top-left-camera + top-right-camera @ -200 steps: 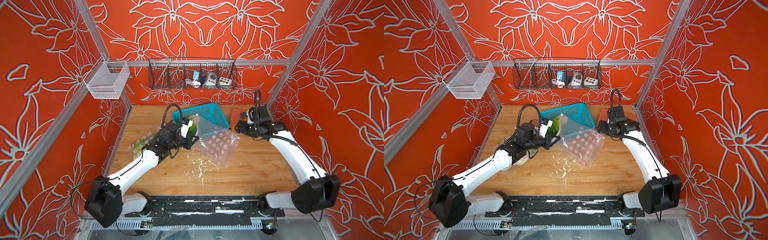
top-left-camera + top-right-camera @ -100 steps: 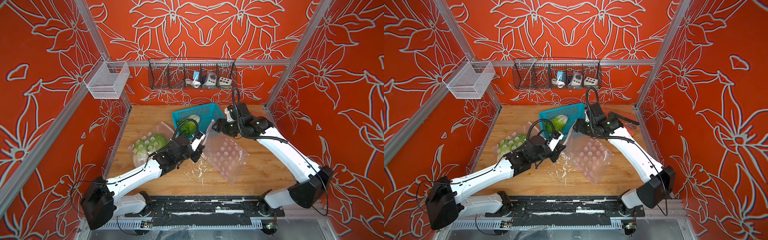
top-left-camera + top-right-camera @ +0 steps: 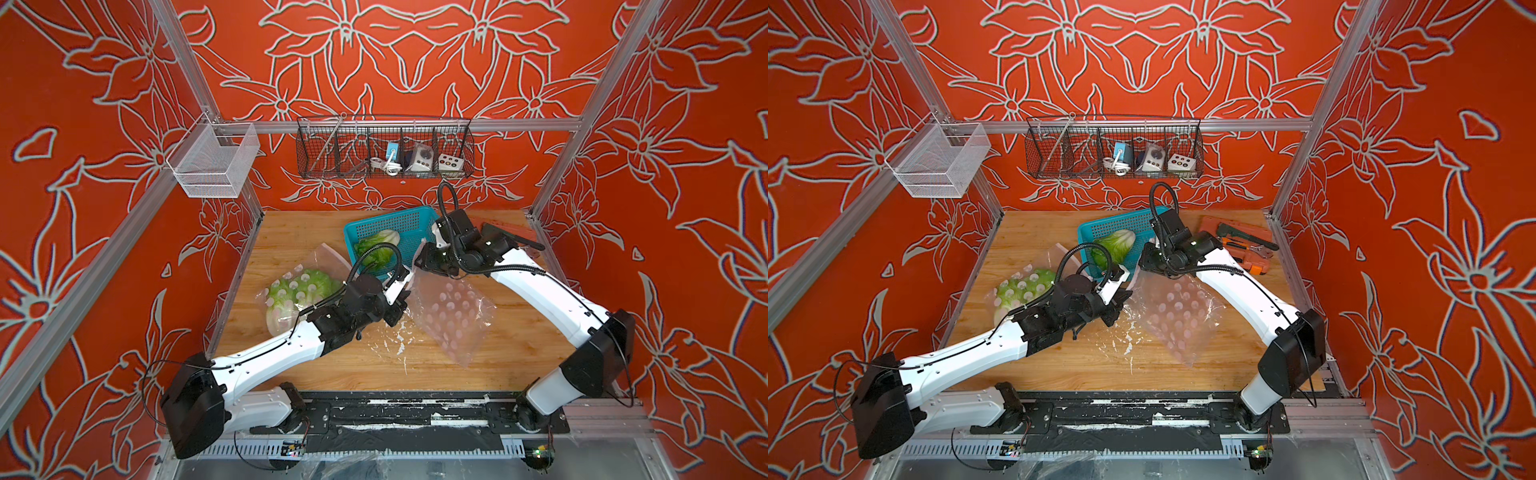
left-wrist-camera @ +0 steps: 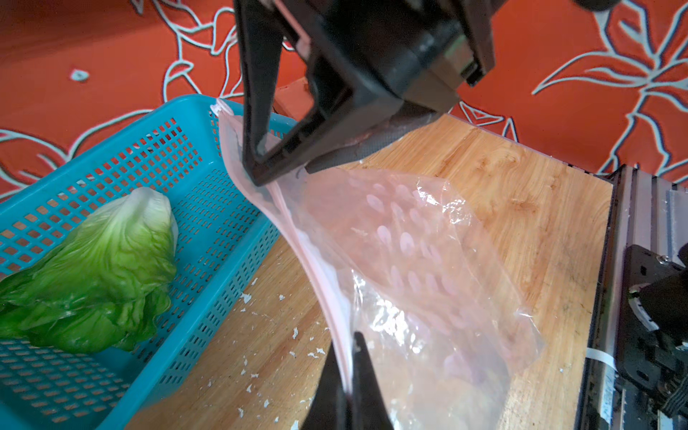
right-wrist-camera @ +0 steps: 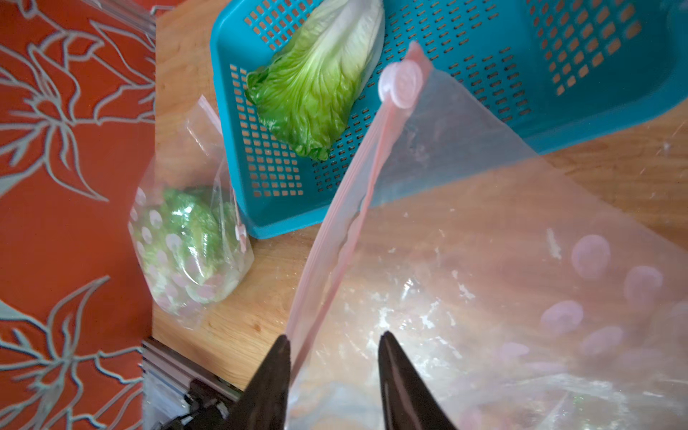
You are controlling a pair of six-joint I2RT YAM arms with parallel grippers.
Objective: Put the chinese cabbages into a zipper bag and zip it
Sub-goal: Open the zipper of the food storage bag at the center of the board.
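Note:
An empty pink-dotted zipper bag (image 3: 451, 316) (image 3: 1177, 316) hangs stretched over the table's middle. My left gripper (image 3: 405, 291) (image 4: 348, 357) is shut on one end of its zip strip. My right gripper (image 3: 417, 259) (image 5: 333, 346) straddles the strip's other end, jaws apart, the strip against one finger. The round slider (image 5: 401, 83) sits at the strip's far end. One chinese cabbage (image 3: 376, 247) (image 4: 100, 268) (image 5: 316, 85) lies in the teal basket (image 3: 390, 220). A second dotted bag (image 3: 299, 291) (image 5: 190, 245) holding green cabbage lies at the left.
Orange-handled tools (image 3: 1241, 245) lie at the back right. A black wire rack (image 3: 384, 147) hangs on the back wall and a white mesh basket (image 3: 212, 160) on the left rail. White crumbs (image 3: 395, 336) dot the wooden table.
My right arm swung in from the back right to the bag's top edge and its jaws narrowed. My left gripper carried the bag forward, uncovering the filled bag.

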